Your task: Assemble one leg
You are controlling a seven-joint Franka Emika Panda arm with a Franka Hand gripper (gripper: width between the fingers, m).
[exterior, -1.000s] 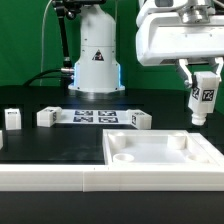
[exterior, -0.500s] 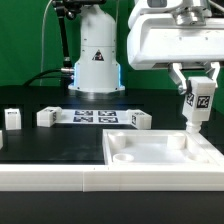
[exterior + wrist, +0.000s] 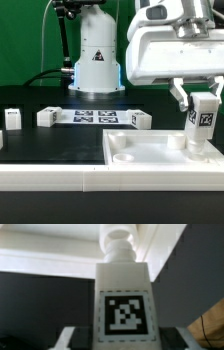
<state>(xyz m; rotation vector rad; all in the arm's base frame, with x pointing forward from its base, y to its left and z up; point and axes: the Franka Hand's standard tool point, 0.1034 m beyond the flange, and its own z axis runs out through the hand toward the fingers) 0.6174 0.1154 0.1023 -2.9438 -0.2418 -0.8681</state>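
My gripper (image 3: 203,97) is shut on a white leg (image 3: 204,122) with a black-and-white tag, held upright. Its lower end is at the near right corner recess of the large white square panel (image 3: 150,158); I cannot tell whether it touches. In the wrist view the leg (image 3: 124,303) fills the middle, tag facing the camera, its ribbed peg end pointing at the panel (image 3: 60,246). The fingers (image 3: 68,336) press its two sides. Three more legs lie on the table: one (image 3: 12,119) at the exterior view's left, one (image 3: 46,116), and one (image 3: 139,119).
The marker board (image 3: 92,116) lies between the loose legs. The robot base (image 3: 95,60) stands behind it. A white wall (image 3: 50,178) runs along the table's front edge.
The gripper has moved down with the leg, bringing its lower end from above the panel to the near right corner recess.
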